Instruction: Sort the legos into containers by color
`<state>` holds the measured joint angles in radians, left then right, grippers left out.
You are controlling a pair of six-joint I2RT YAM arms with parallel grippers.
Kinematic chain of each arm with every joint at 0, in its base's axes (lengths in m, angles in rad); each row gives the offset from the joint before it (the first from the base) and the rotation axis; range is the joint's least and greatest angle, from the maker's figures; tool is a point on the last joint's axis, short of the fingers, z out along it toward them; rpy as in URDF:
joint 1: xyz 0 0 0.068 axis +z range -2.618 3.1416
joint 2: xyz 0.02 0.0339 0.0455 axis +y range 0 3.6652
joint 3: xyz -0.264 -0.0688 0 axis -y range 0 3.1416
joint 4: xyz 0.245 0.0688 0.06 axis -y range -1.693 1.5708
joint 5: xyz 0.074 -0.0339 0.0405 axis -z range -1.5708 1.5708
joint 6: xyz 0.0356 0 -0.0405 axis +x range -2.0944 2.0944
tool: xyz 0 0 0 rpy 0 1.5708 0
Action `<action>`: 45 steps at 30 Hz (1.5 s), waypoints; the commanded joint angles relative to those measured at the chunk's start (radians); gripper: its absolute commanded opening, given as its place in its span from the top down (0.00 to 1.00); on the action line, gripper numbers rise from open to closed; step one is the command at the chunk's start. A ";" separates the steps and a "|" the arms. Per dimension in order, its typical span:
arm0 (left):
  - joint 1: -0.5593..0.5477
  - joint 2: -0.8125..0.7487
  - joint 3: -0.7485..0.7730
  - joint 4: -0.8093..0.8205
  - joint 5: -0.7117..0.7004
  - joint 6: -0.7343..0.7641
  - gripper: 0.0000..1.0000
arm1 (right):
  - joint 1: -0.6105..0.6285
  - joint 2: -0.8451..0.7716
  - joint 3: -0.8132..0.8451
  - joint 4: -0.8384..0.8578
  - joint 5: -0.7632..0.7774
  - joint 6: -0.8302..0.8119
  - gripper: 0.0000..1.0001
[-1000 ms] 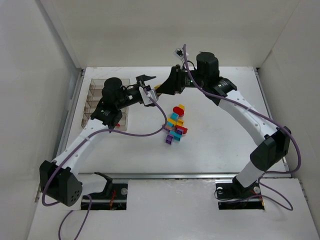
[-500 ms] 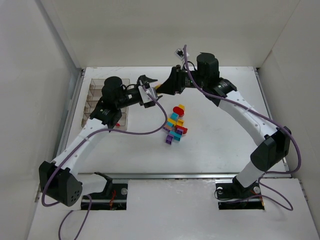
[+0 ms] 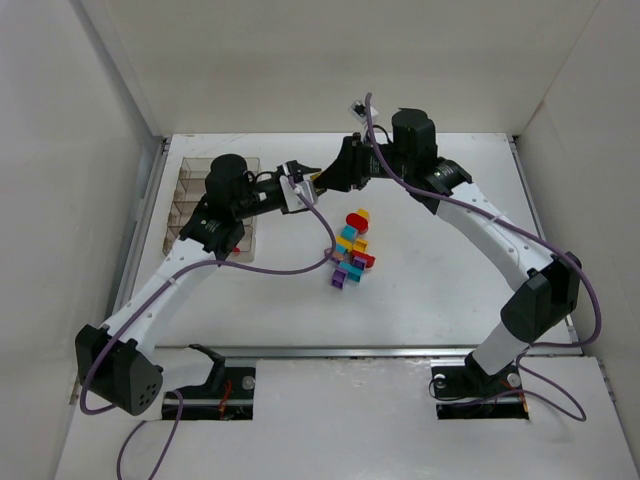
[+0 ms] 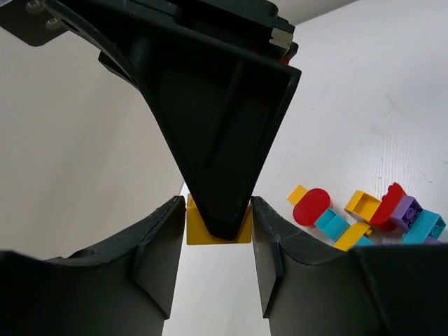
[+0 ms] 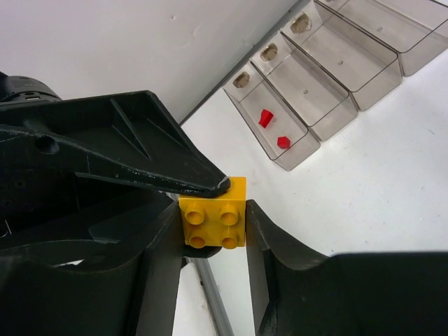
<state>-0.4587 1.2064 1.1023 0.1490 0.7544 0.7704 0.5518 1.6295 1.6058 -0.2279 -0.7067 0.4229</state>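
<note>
Organizer (image 3: 185, 190): 9 o'clock on table (image 3: 450, 300); two red bits (image 5: 273, 129) in one end compartment.
Left gripper (image 3: 305, 180): jaws closed onto yellow brick (image 5: 212, 222), midair, 11 o'clock of pile.
Right gripper (image 3: 323, 179): jaws also pinching it.
Pile (image 3: 352, 248): table centre, loose.
Risk: right releases before left's grip is firm, or left pulls early; brick twists out and drops.

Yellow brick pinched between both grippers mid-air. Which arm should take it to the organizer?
Left. The left gripper clamps the yellow brick, and the organizer sits on that arm's side; the right gripper would have to reach across.
</note>
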 commanded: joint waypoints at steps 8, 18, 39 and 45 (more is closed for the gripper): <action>-0.003 -0.038 0.034 -0.017 -0.006 0.035 0.47 | 0.008 -0.026 0.013 0.036 0.006 -0.006 1.00; -0.003 -0.038 0.034 0.012 -0.015 0.026 0.66 | 0.008 -0.026 0.013 0.036 -0.013 0.004 1.00; -0.003 -0.077 0.002 -0.028 -0.089 -0.008 1.00 | 0.008 -0.054 -0.007 0.036 -0.007 0.040 0.00; -0.003 -0.087 -0.030 -0.115 -0.199 -0.091 1.00 | -0.050 -0.092 -0.046 0.004 0.085 0.040 0.00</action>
<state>-0.4629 1.1519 1.0882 0.0643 0.6281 0.7414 0.5369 1.5990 1.5684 -0.2291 -0.6834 0.4641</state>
